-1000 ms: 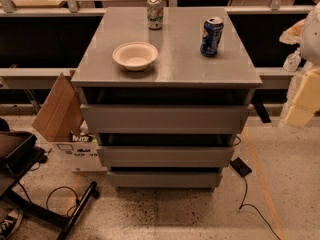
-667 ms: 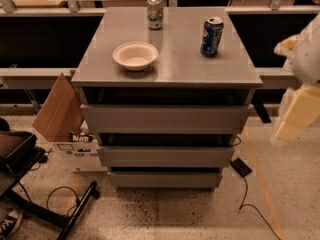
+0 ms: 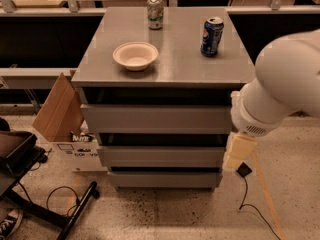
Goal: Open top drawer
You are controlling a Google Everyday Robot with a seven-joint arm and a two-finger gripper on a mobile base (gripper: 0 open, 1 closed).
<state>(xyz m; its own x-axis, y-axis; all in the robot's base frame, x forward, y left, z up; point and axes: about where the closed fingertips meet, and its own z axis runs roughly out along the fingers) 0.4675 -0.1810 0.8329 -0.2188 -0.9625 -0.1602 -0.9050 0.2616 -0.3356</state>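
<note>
1. The grey cabinet (image 3: 165,69) stood centre, its smooth flat top carrying the smaller items.
2. The top drawer (image 3: 157,119), a plain flat grey panel, sat directly under that top. Your gripper (image 3: 236,153) hung just off its right end, lower down, beside the middle front; it was spread wide open.
3. The round white bowl (image 3: 135,55) sat open side up.
4. The blue can (image 3: 212,36) and the pale can (image 3: 155,12) stood upright.

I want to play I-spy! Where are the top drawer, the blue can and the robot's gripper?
top drawer (image 3: 157,118): camera view, middle of its grey front panel.
blue can (image 3: 212,36): camera view, middle of its side.
gripper (image 3: 239,153): camera view, cream part just below the top drawer's right end.
</note>
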